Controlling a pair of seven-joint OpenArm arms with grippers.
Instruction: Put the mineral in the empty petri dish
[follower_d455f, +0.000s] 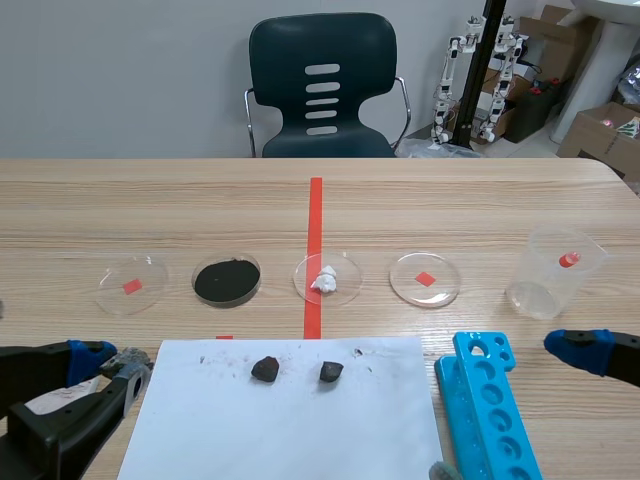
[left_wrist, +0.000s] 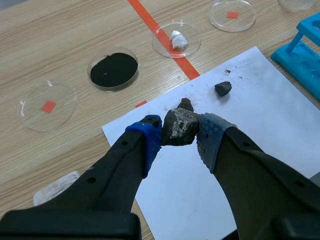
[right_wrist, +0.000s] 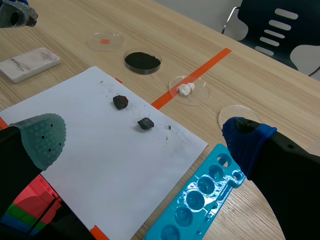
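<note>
My left gripper (left_wrist: 179, 134) is shut on a grey-brown mineral chunk (left_wrist: 180, 125), held just off the left edge of the white paper (follower_d455f: 290, 420). Two more dark minerals (follower_d455f: 265, 369) (follower_d455f: 331, 372) lie on the paper. Beyond it stand four petri dishes in a row: an empty one (follower_d455f: 132, 284) at the far left, one with black powder (follower_d455f: 227, 280), one with a white lump (follower_d455f: 327, 278), and another empty one (follower_d455f: 425, 278). My right gripper (right_wrist: 144, 137) is open low at the right, beside the blue rack (follower_d455f: 490, 410), with nothing between its fingers.
A clear plastic cup (follower_d455f: 555, 272) stands at the right behind the rack. A white flat block (right_wrist: 30, 63) lies left of the paper. Stacked coloured blocks (right_wrist: 27, 212) sit under my right gripper's left finger. A dark chair (follower_d455f: 322, 90) stands behind the table.
</note>
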